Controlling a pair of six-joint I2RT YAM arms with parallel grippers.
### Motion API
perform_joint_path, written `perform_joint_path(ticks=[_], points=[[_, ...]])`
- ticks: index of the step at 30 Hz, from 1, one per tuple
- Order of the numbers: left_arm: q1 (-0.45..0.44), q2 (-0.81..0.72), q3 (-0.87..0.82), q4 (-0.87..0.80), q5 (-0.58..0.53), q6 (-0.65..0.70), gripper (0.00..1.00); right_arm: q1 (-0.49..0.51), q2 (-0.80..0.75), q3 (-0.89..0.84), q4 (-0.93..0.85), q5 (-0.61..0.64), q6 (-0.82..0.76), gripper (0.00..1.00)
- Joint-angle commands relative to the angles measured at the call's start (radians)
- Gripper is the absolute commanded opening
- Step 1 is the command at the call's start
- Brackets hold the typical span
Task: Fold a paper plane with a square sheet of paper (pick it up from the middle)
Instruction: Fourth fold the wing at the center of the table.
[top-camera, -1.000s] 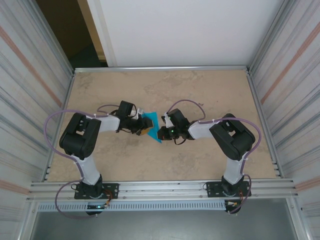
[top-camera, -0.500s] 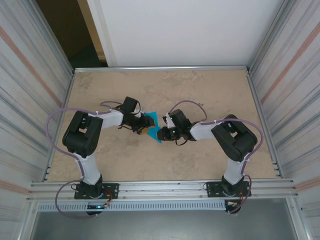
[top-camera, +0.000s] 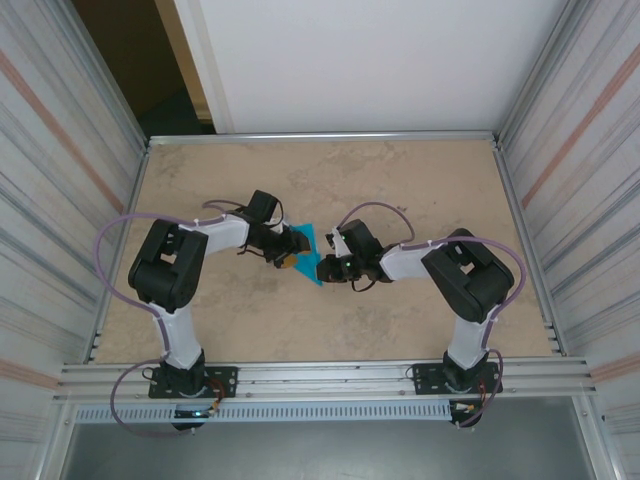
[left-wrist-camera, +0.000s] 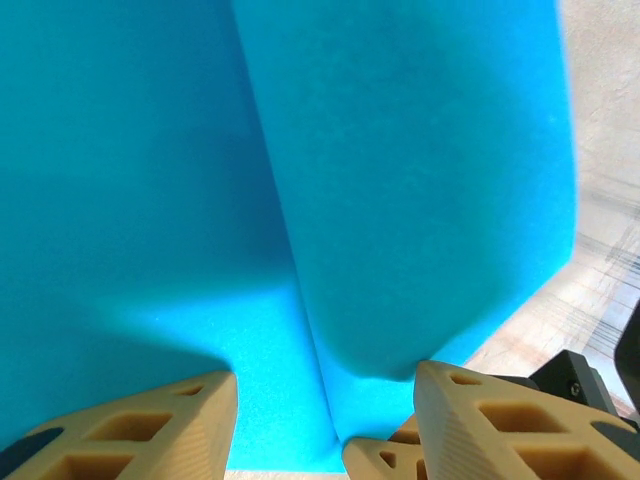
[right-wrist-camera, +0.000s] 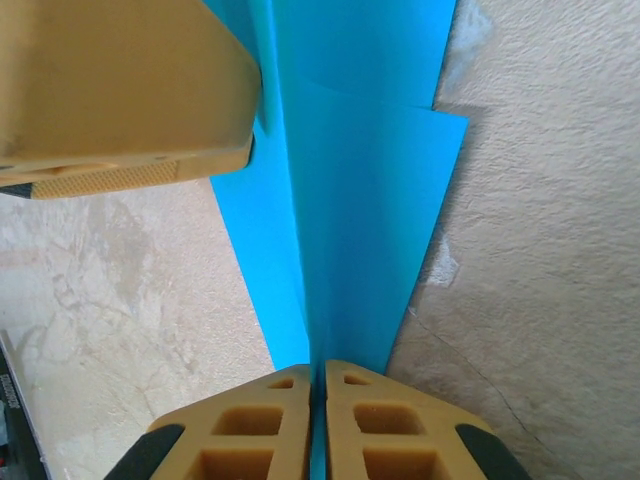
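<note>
The teal-blue square sheet of paper (top-camera: 311, 250) is folded along a centre crease with layered flaps and rests on the table between the two arms at mid table. My right gripper (right-wrist-camera: 318, 375) is shut on its creased lower edge, and the sheet (right-wrist-camera: 350, 200) runs away from the fingertips. My left gripper (left-wrist-camera: 325, 385) is open, its fingers (left-wrist-camera: 150, 430) standing apart on either side of a fold of the paper (left-wrist-camera: 400, 180). From above, the left gripper (top-camera: 287, 245) meets the paper from the left and the right gripper (top-camera: 324, 266) from the lower right.
The beige table (top-camera: 400, 180) is walled by corrugated metal panels left and right (top-camera: 60, 200) and a white board at the back. Purple cables loop beside both arms. A metal rail (top-camera: 330, 378) runs along the near edge.
The left arm has turned its gripper a little at the paper. The right gripper and the paper have stayed roughly in place.
</note>
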Motion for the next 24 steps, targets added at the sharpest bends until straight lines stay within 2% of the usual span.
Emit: perform_joint_path(ticks=[1, 3, 10, 15, 24], points=[[-0.008, 0.093, -0.056, -0.129, -0.139, 0.017, 0.51, -0.005, 0.025, -0.002, 0.005, -0.037, -0.002, 0.09], [-0.008, 0.093, -0.058, -0.126, -0.139, 0.019, 0.51, -0.007, 0.023, 0.004, -0.003, -0.035, -0.006, 0.09], [-0.009, 0.096, -0.059, -0.125, -0.136, 0.022, 0.51, -0.025, -0.103, -0.006, -0.043, 0.048, 0.01, 0.3], [-0.009, 0.095, -0.059, -0.122, -0.132, 0.022, 0.5, -0.032, -0.127, -0.01, -0.068, 0.116, 0.011, 0.31], [-0.008, 0.097, -0.057, -0.116, -0.119, 0.023, 0.5, -0.013, -0.013, 0.074, -0.076, 0.065, -0.005, 0.29]])
